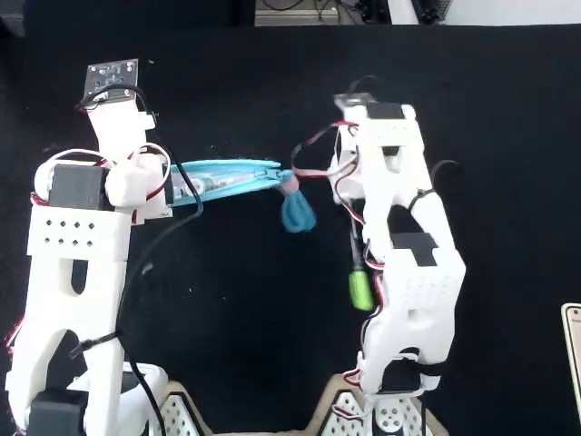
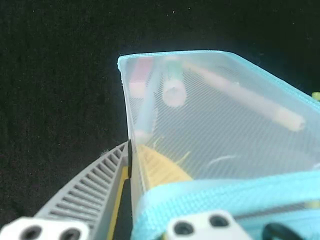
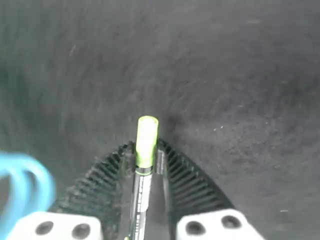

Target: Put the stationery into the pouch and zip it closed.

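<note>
Two jobs over the table [image 1: 227,345] middle: the left gripper [image 2: 131,150] clamps the pouch [image 2: 215,125] end, steadying it; the right gripper [image 3: 145,150] pinches a green-capped pen [image 3: 146,137] for loading.

The pouch [image 2: 225,145] runs past the frame's edge; its contents [image 2: 174,92] blur behind mesh. The pen [image 3: 146,142] is cropped at its barrel.

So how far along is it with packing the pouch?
Partly done. Several pens lie inside the pouch, which the left gripper clamps. The right gripper is shut on a green-capped pen, apart from the pouch. Left: put that pen in, then zip the pouch, whose top looks open.
</note>
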{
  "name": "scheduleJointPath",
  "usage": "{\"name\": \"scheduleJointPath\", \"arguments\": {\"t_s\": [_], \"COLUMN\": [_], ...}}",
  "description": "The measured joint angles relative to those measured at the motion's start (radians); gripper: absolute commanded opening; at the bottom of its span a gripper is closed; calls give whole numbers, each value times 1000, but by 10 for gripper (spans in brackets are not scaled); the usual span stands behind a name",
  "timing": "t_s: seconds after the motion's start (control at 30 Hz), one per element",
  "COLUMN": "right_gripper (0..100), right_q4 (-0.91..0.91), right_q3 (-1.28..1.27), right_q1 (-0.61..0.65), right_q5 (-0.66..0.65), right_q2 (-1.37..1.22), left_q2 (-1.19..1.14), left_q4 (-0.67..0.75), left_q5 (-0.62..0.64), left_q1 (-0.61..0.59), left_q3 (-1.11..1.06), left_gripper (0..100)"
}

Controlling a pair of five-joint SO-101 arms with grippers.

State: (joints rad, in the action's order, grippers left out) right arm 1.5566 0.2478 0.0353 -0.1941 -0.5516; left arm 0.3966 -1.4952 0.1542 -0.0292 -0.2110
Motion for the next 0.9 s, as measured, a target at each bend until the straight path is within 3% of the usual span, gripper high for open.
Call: {"name": "scheduleJointPath", "arguments": {"t_s": [0.13, 0.23, 0.33, 0.9], "right_gripper": [27, 124, 184, 142], "right_q4": [40, 49, 52, 121], "right_q3": [2, 2, 2, 184], "right_q1": [-6, -28, -37, -20], "right_q5": [-269, -361, -373, -428], "right_q2": [0, 0, 0, -160], "left_q2": [0, 0, 0, 0], "left_q4": [0, 0, 0, 0], "left_q5": [0, 0, 0, 0], "left_q1": [0, 0, 0, 0], "left_q3": [0, 0, 0, 0], "left_gripper": [30, 30, 30, 30]}}
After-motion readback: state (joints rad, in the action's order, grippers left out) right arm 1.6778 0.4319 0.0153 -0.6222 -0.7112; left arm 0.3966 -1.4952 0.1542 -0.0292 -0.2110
